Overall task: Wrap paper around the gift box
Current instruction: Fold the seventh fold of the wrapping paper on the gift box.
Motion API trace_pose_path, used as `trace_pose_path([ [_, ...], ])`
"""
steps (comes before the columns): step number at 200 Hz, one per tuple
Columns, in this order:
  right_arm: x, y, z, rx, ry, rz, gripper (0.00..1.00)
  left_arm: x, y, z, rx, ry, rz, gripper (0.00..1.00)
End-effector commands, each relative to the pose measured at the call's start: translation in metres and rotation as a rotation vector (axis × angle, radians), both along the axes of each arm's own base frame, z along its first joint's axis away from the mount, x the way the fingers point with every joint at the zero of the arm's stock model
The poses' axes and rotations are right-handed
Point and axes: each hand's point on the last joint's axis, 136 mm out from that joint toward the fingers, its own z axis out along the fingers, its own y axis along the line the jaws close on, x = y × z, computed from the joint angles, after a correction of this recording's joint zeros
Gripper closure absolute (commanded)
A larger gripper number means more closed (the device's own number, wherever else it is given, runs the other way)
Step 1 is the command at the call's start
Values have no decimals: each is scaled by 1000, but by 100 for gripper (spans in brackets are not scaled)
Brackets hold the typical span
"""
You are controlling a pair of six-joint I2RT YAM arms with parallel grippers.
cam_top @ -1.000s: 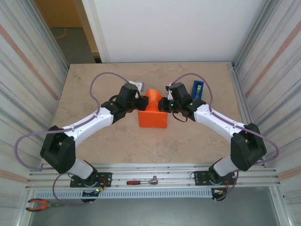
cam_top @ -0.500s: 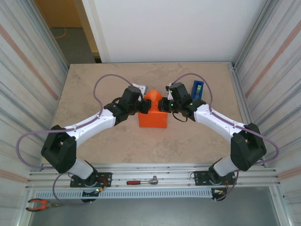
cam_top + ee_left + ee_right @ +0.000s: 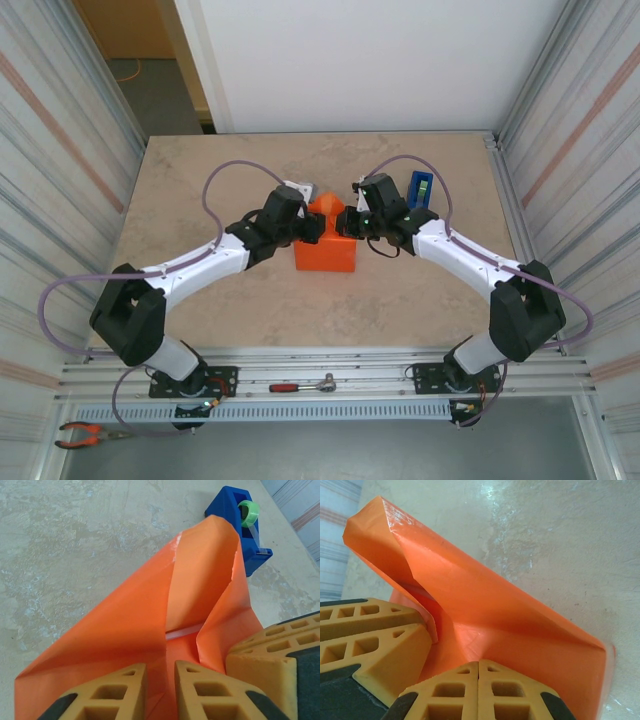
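Two tools lie below the near edge of the desk [image 3: 190, 190]. A pair of pliers [image 3: 84, 433] with red-orange grips is at far left, and a red-handled hand tool [image 3: 300, 385] rests further right on the rail [image 3: 380, 372] between the arm bases.

The left arm [image 3: 200, 262] slants up and to the right, ending at the left end effector [image 3: 312, 228], which sits against the left side of the raised paper [image 3: 324, 207]. In the left wrist view its fingers [image 3: 115, 695] stand a narrow slot apart, with orange showing in the slot. I cannot tell whether a fold is pinched there or merely lies beneath.

The gift box [image 3: 325, 256] lies on the desk at its middle, between the two end effectors and a little nearer the arm bases, already skinned in orange. At the box's far end the paper stands up as an open flap creased into a trough. A short strip of clear tape [image 3: 183, 631] crosses the flap's base.

The right end effector [image 3: 343, 222] is against the flap's right side. Its fingers are pressed flat together with nothing visible between them, and their tips touch the paper.

Just to its right, the blue tape dispenser [image 3: 421, 190] stands on the desk, apart from the box, and carries a green roll [image 3: 247, 510]. The right arm [image 3: 470, 262] slants down to its base at lower right.
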Motion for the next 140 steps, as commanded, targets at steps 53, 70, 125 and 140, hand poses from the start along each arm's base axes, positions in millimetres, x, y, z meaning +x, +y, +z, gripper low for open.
trace_pose_path([
  [53,-39,-7,-61,-63,229,38,100,-11,-7,-24,-19,69,35,61],
  [70,-40,-7,-61,-62,231,37,100,-13,-6,-30,6,70,45,60],
  [125,-42,-5,-60,-48,236,44,100,-18,7,-54,155,47,109,63],
  [140,-40,-3,-55,-27,231,45,100,-19,9,-60,198,34,110,64],
])
